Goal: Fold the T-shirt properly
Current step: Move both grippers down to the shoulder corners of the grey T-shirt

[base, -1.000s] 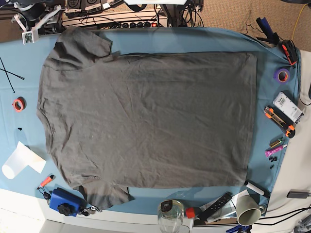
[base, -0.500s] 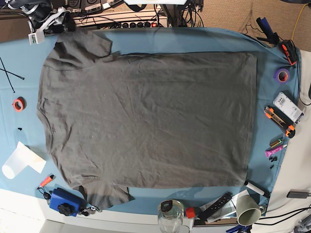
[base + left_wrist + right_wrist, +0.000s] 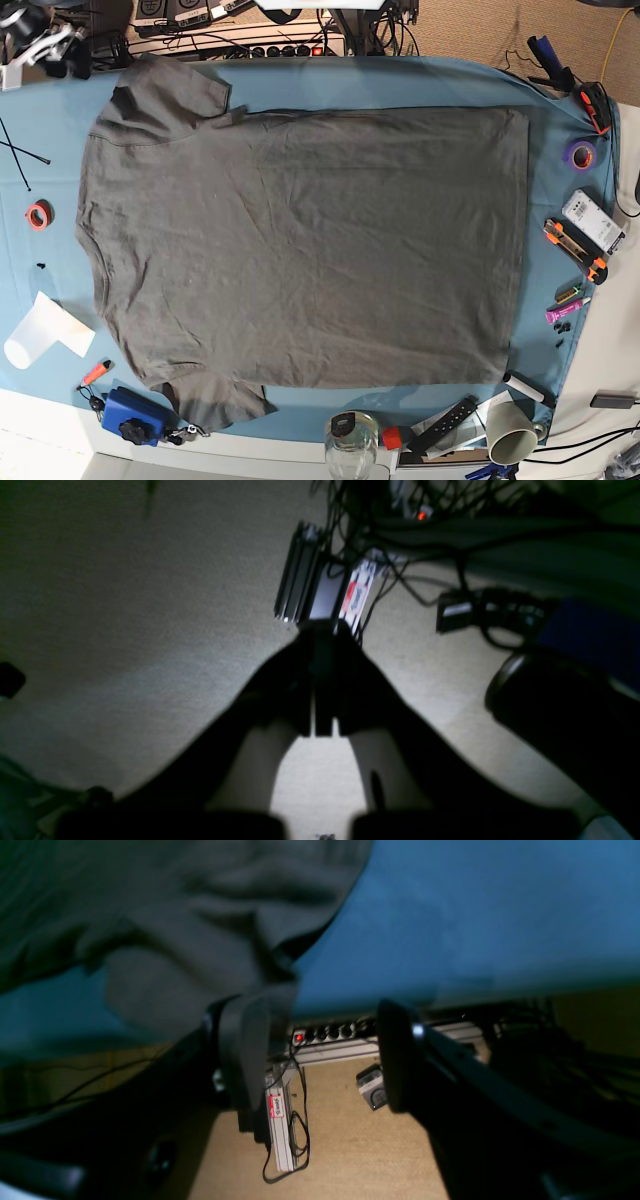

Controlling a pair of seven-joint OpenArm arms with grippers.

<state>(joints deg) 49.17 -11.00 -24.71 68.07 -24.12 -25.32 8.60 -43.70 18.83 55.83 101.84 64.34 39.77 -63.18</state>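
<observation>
The dark charcoal-grey T-shirt [image 3: 300,245] lies spread flat on the blue-teal tablecloth [image 3: 400,85], collar end to the left, hem to the right. One sleeve [image 3: 170,95] is at the top left, the other [image 3: 215,400] at the bottom left. My right gripper [image 3: 320,1055] is open and empty at the table's back edge, just off the top sleeve [image 3: 165,940]; its arm shows at the base view's top left corner [image 3: 35,45]. My left gripper [image 3: 322,635] is shut and empty above the carpet floor, out of the base view.
An orange tape roll [image 3: 38,214] and white paper [image 3: 40,328] lie left of the shirt. A blue box [image 3: 133,415], glass jar [image 3: 352,440] and cup [image 3: 512,432] line the front edge. Purple tape [image 3: 581,153] and tools [image 3: 575,250] lie at the right. A power strip [image 3: 290,48] sits behind the table.
My right arm has swung left along the table's back edge, away from the top sleeve, into the base view's top left corner. The T-shirt has not moved.
</observation>
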